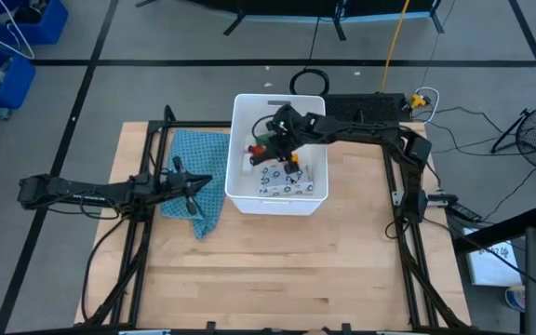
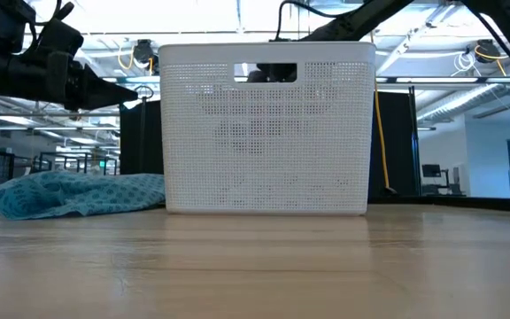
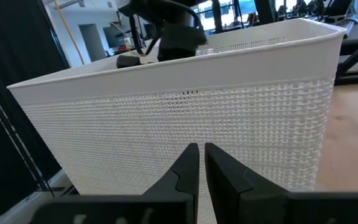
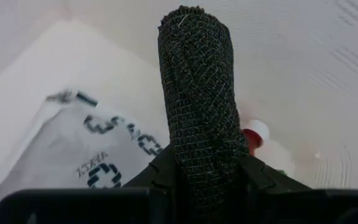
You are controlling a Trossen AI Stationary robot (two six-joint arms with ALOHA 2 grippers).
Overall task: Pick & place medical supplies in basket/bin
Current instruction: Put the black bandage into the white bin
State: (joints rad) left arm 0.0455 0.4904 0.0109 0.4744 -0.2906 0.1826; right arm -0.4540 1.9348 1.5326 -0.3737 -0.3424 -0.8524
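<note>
The white tub (image 1: pixel 278 197) stands mid-table. My right gripper (image 1: pixel 274 140) reaches into it from the right, shut on the black oblong (image 4: pixel 197 87), a mesh-wrapped roll. On the tub floor lie the white printed pouch (image 4: pixel 86 146), also visible from above (image 1: pixel 287 182), and the orange-red bottle with a white cap (image 4: pixel 254 134). A bit of green (image 1: pixel 260 140) shows beside the gripper. My left gripper (image 1: pixel 199 183) waits shut over the teal cloth, left of the tub. My right gripper pinches the black oblong by its near end (image 4: pixel 205 163), one finger on each side. The fingers lie along the roll, which sticks out forward past them, inside the tub above the pouch. Whether its free end (image 4: pixel 191 18) touches the tub, I cannot tell.
The teal cloth (image 1: pixel 197 167) lies crumpled against the tub's left wall, also seen in the low view (image 2: pixel 69 192). Blue crates (image 1: pixel 7 42) stand on the floor beyond the far left corner. Bare wood (image 1: pixel 277 270) lies on the tub's near side.
</note>
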